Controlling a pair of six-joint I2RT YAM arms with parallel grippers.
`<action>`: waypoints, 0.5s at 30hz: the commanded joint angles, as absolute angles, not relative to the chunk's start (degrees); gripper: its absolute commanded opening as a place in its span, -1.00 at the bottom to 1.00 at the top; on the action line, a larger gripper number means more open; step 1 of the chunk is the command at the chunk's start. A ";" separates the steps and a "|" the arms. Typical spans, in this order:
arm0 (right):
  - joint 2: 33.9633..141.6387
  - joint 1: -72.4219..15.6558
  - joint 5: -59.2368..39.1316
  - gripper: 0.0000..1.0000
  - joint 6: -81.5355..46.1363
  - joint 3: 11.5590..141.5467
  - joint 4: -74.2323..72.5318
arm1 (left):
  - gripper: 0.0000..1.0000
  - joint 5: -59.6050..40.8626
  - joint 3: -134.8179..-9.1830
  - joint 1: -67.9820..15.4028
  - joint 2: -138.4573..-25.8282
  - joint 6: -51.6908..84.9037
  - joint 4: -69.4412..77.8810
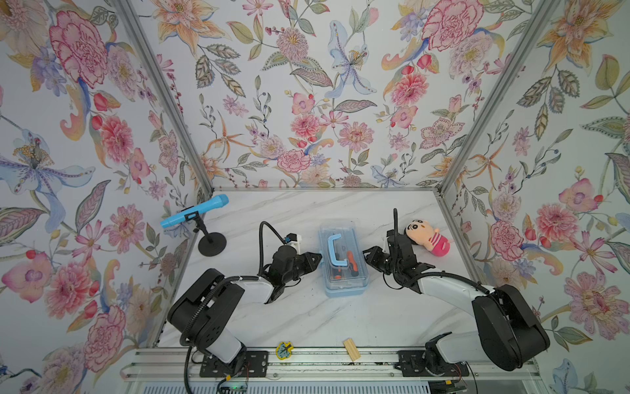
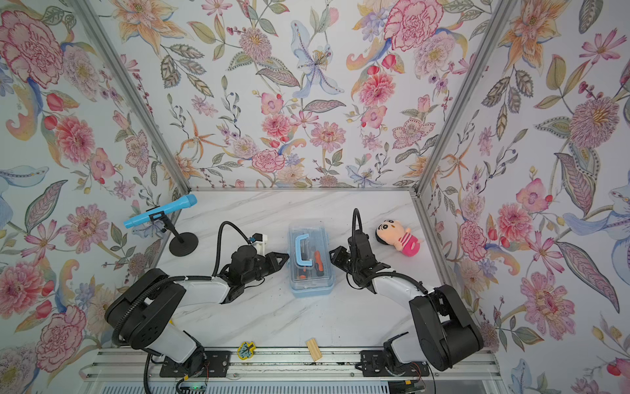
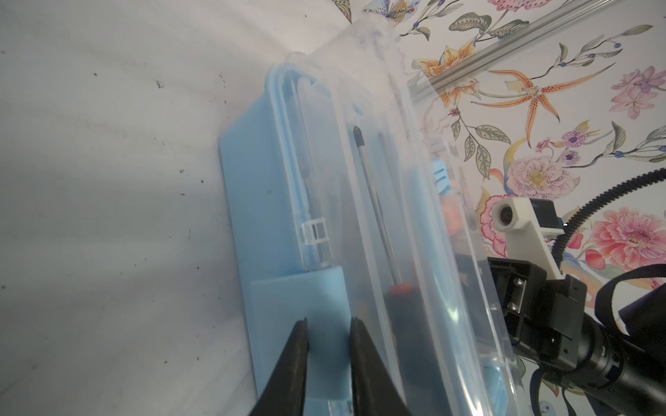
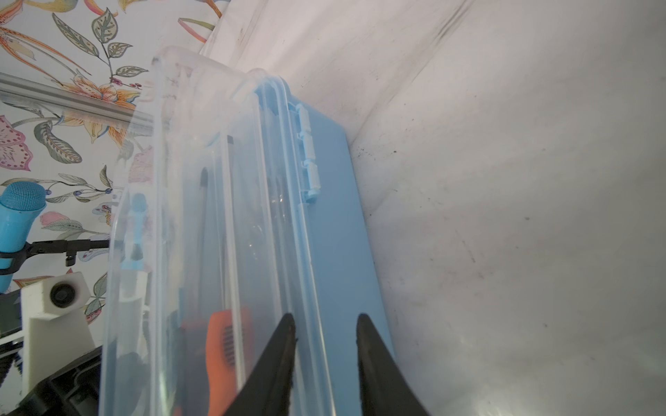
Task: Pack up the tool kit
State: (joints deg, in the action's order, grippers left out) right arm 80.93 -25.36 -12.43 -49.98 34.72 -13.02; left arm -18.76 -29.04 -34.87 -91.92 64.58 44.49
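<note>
The tool kit is a light blue box with a clear lid lying shut and a blue handle on top. Orange and black tools show through the lid; a screwdriver shaft and an orange grip are inside. My left gripper is at the box's left side, jaws narrowly apart in front of the blue latch, with nothing between the fingertips. My right gripper is at the right side near the hinges, jaws slightly apart along the lid's rim.
A blue toy microphone on a black stand is at the back left. A plush doll lies just behind my right arm. A wooden block and a small yellow and blue piece sit at the table's front edge.
</note>
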 commanded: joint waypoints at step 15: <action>90.97 -35.77 -30.62 -0.38 -55.21 27.68 -23.52 | -0.54 -19.74 -22.32 -42.90 -115.09 79.77 91.52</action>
State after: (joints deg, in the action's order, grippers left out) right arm 86.52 -26.61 -10.96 -54.96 30.02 -31.92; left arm -8.14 -22.20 -37.21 -113.51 78.08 91.00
